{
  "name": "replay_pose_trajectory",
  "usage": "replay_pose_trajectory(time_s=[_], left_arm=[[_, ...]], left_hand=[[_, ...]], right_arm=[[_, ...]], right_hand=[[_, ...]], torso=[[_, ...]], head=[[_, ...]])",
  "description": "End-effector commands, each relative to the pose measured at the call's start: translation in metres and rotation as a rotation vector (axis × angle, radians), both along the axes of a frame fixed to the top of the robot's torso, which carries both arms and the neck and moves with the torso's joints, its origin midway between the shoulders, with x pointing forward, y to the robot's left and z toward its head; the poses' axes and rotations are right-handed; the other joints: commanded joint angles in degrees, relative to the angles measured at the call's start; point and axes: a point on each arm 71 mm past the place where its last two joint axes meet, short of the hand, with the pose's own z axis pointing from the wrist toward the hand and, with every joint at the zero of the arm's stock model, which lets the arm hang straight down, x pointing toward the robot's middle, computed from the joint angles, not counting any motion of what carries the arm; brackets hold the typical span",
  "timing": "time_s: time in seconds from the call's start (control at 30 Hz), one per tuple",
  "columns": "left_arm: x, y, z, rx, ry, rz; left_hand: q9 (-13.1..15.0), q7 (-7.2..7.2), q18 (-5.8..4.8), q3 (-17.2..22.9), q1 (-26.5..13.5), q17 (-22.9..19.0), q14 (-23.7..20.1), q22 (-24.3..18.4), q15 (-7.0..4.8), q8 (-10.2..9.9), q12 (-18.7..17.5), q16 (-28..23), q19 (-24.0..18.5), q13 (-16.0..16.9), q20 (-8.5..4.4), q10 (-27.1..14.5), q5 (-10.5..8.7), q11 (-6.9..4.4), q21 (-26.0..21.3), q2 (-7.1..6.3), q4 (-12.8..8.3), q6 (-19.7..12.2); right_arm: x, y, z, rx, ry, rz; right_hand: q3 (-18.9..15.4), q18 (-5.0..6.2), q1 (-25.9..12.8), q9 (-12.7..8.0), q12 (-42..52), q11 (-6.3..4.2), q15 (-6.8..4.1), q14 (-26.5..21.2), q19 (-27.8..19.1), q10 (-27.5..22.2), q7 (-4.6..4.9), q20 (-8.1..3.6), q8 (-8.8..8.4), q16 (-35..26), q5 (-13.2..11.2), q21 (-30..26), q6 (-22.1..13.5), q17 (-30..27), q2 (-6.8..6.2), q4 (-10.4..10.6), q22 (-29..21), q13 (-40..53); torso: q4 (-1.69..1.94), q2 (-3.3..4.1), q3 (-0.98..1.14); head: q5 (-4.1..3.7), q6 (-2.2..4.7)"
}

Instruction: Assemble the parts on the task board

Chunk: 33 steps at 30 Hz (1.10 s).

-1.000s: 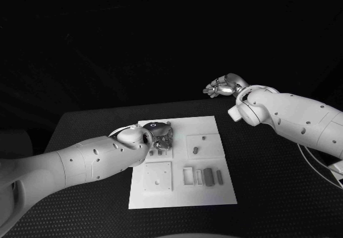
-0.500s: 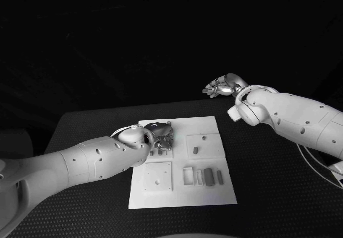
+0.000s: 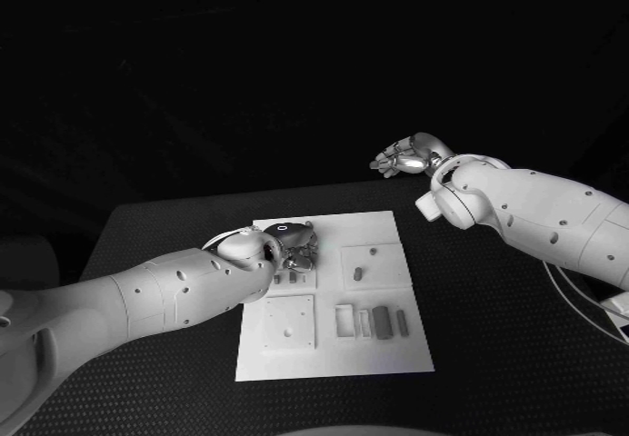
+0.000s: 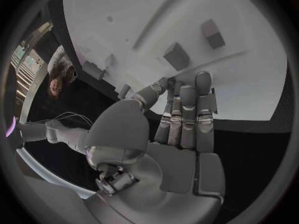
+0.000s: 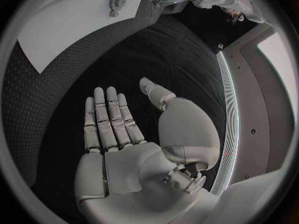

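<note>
The white task board [image 3: 394, 350] lies in the middle of the black table. My left hand [image 3: 291, 245] hovers over the board's far left corner, fingers curled side by side, thumb close to the fingertips, nothing in it. In the left wrist view its fingertips [image 4: 187, 87] reach the board's edge [image 4: 249, 99], with two grey block parts [image 4: 176, 56] just beyond them. Dark oblong parts [image 3: 382, 321] lie at the board's near right, and a small peg [image 3: 356, 272] stands in the middle. My right hand [image 3: 409, 156] hangs raised past the table's far edge, palm flat and empty [image 5: 118, 134].
A square plate with holes [image 3: 290, 322] and narrow slots [image 3: 344, 321] sit on the near half of the board. Black table surface [image 3: 498, 318] spreads to the right of the board. The right wrist view shows a board corner [image 5: 56, 25] far off.
My left hand has crept slightly toward the board's far edge. The right hand has hardly moved.
</note>
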Motion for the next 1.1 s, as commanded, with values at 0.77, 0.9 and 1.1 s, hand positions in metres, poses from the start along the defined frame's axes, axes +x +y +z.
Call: replay_pose_trajectory(time_s=[0.77,0.9,1.1], left_arm=[[0.0021,0.0037,-0.0059,0.008,-0.008,0.022],[0.0033,0.0038,-0.0066,0.0,-0.023,0.027],[0.0035,0.0067,-0.0066,-0.007,-0.032,0.029]], left_hand=[[0.09,0.13,4.74,4.03,1.7,-0.62,1.75,1.43,-0.55,1.57,-0.36,1.39,0.06,-0.15,-0.52,2.46,-0.43,-0.37,2.71,-0.97,-0.52,1.77],[0.09,0.16,4.77,4.36,2.27,-0.73,1.85,1.41,-0.59,1.68,-0.35,1.42,0.03,-0.14,-0.54,2.61,-0.39,-0.42,2.84,-1.23,-0.66,1.9],[0.23,-0.23,4.77,4.95,3.42,-0.93,2.38,1.4,-0.93,2.3,-0.05,1.59,0.23,0.08,-0.73,3.71,-0.3,-0.78,3.2,-1.25,-0.74,2.93]], right_arm=[[-0.0002,0.0023,0.0001,0.001,-0.003,0.021],[-0.0003,0.0026,0.0001,0.0,-0.002,0.024],[-0.0003,0.0009,0.0001,0.0,-0.001,0.021]], right_hand=[[-0.21,-0.75,-0.12,-0.1,0.26,0.23,0.0,-0.53,-0.08,-0.18,1.32,-0.21,0.27,-0.4,-0.12,-0.51,-0.32,0.1,-0.05,0.0,0.15,-0.15],[-0.22,-0.75,-0.14,-0.1,0.27,0.23,0.0,-0.53,-0.08,-0.18,1.32,-0.21,0.27,-0.4,-0.12,-0.52,-0.32,0.1,-0.04,0.02,0.16,-0.15],[-0.23,-0.76,-0.17,-0.11,0.28,0.23,0.01,-0.54,-0.08,-0.18,1.32,-0.21,0.28,-0.41,-0.12,-0.55,-0.31,0.11,-0.03,0.04,0.18,-0.16]], torso=[[0.02,-0.03,-0.02],[-0.01,-0.01,0.02],[-0.04,-0.01,0.01]], head=[[0.0,-0.05],[-0.04,-0.07],[-0.12,-0.13]])
